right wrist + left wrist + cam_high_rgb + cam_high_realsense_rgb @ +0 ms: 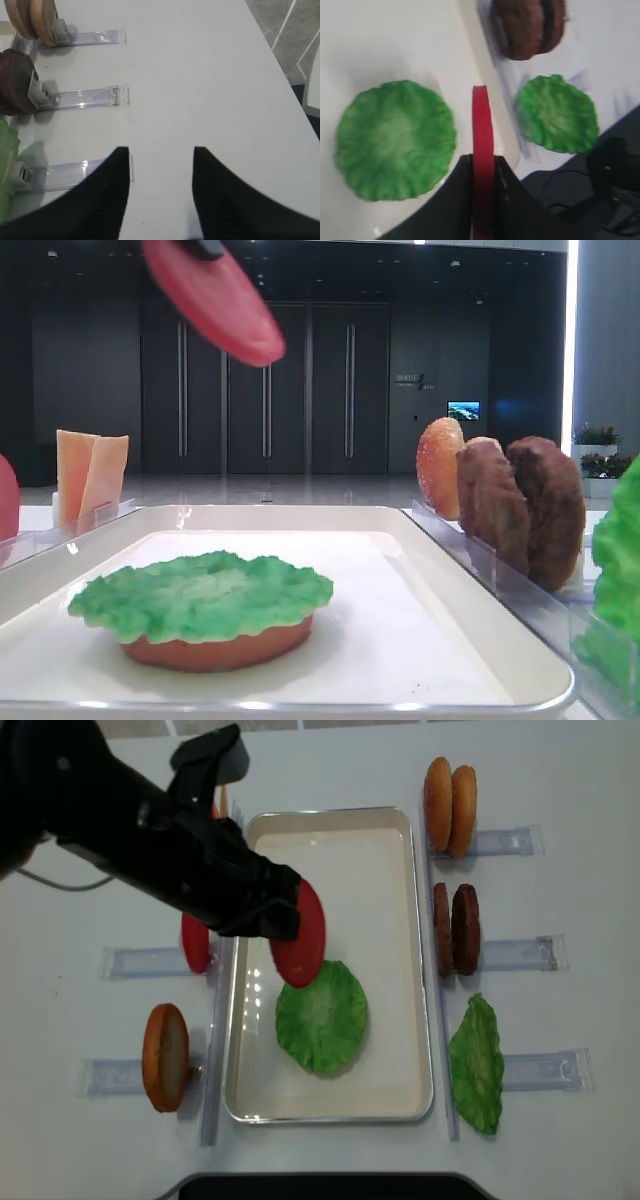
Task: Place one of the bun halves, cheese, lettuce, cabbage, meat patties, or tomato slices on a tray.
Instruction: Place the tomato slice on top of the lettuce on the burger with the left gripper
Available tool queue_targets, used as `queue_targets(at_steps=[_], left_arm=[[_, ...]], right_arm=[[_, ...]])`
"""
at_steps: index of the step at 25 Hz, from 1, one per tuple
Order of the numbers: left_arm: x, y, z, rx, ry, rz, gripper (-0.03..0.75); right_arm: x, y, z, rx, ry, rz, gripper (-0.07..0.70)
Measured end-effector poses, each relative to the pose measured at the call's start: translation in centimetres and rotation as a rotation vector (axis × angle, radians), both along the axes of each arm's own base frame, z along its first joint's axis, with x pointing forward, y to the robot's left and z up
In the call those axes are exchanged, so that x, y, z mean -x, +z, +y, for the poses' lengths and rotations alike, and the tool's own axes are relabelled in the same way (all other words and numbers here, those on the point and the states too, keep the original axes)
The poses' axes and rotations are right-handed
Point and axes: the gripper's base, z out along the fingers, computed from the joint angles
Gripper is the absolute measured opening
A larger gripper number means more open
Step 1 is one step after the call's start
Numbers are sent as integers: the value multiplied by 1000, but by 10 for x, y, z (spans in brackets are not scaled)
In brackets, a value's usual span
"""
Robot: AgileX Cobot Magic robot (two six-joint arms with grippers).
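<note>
The left claw is clenched on a flat round red tomato slice, held edge-up over the large white rimmed tray. Just below it lies the frilly green lettuce; bare tray floor stretches beyond. The right claw stands released over bare table.

Clear plastic slotted holders lying in rows on a white tabletop; dark panelled double doors behind, small lit blue screen beside them.
</note>
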Motion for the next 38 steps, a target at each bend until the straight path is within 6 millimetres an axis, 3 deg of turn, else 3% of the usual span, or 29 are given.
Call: queue_targets(at_steps=[5,11,17,24,29,38], left_arm=[[-11,-17,-26,184,-97,41,57],[-8,-24,-28,231,-117,41,57],[19,-71,-14,313,-93,104,57],[33,-106,17,344,4,133,57],[30,-112,39,378,47,138,57],[27,-121,39,394,37,148,57]], right_arm=[[0,0,0,0,0,0,290],[0,0,0,0,0,0,290],[0,0,0,0,0,0,290],[0,0,0,0,0,0,290],[0,0,0,0,0,0,290],[0,0,0,0,0,0,290]])
